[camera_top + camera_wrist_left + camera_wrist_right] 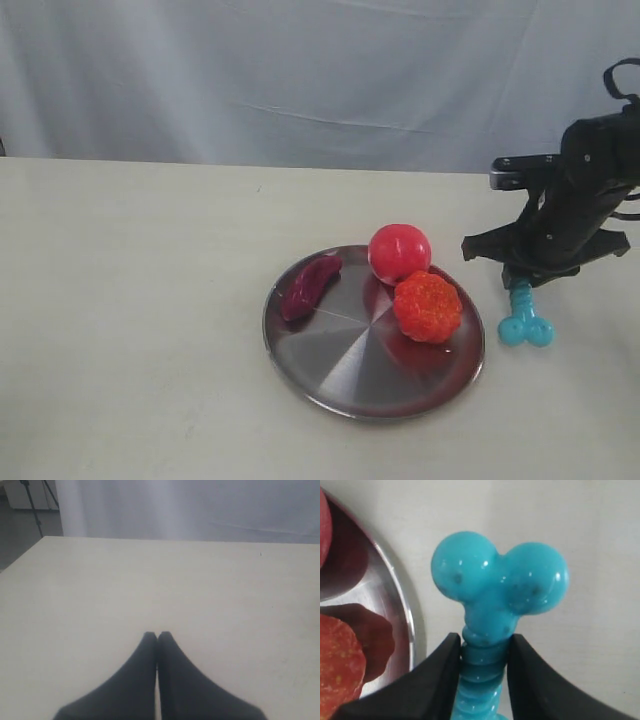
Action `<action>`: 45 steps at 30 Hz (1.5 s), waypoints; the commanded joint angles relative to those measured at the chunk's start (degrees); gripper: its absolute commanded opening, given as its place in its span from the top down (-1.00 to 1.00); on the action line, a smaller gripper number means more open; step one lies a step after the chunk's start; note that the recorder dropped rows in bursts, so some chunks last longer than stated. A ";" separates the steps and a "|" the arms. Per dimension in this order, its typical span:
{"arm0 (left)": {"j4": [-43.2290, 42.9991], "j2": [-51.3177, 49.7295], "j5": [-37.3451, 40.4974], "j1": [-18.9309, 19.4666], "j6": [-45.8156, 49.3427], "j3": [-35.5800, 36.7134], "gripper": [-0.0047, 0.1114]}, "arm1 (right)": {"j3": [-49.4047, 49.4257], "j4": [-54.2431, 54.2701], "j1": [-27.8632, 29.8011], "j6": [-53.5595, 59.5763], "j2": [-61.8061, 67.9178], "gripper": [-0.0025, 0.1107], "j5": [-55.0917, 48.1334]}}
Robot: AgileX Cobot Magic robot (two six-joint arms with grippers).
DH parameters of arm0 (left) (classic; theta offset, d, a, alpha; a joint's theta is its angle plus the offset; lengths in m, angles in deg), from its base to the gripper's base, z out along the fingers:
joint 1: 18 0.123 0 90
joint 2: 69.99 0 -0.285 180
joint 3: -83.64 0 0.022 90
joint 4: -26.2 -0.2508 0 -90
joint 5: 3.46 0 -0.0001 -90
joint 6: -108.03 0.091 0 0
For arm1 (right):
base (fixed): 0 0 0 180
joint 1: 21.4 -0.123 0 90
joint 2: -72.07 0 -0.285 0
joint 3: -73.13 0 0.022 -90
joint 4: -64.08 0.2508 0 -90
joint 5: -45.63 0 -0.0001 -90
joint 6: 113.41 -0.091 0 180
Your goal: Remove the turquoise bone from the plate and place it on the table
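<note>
The turquoise bone (524, 322) hangs off the plate, just right of its rim, over the table (130, 300). My right gripper (520, 285) is shut on its ribbed shaft. In the right wrist view the black fingers (437, 680) press both sides of the bone (500, 585), whose lobed end points away from the gripper (484, 642). Whether that end touches the tabletop I cannot tell. The steel plate (350, 360) lies at centre right, and its rim (395, 600) also shows in the right wrist view. My left gripper (157, 636) is shut and empty over bare table (150, 580), out of the exterior view.
On the plate lie a red ball (400, 252), an orange ridged toy (428, 306) and a dark purple elongated toy (310, 285). A pale curtain hangs behind the table's far edge. The right arm's black body (590, 190) stands above the bone.
</note>
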 commanded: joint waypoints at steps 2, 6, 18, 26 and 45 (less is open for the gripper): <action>0.08 0.07 -0.31 -0.44 -0.24 0.15 0.92 | -0.04 -0.16 0.39 -0.69 2.81 0.96 1.32; 0.08 0.07 -0.31 -0.44 -0.24 0.15 0.92 | -0.04 -0.16 0.39 -0.69 4.45 0.96 1.58; 0.08 0.07 -0.31 -0.44 -0.24 0.15 0.92 | -0.04 -0.16 0.39 -1.72 3.89 0.10 2.34; 0.08 0.07 -0.31 -0.44 -0.24 0.15 0.92 | -0.04 -0.79 0.39 -1.72 -2.94 0.33 -1.45; 0.08 0.07 -0.31 -0.44 -0.24 0.15 0.92 | -0.04 -9.37 -4.61 -1.27 -71.67 0.96 6.05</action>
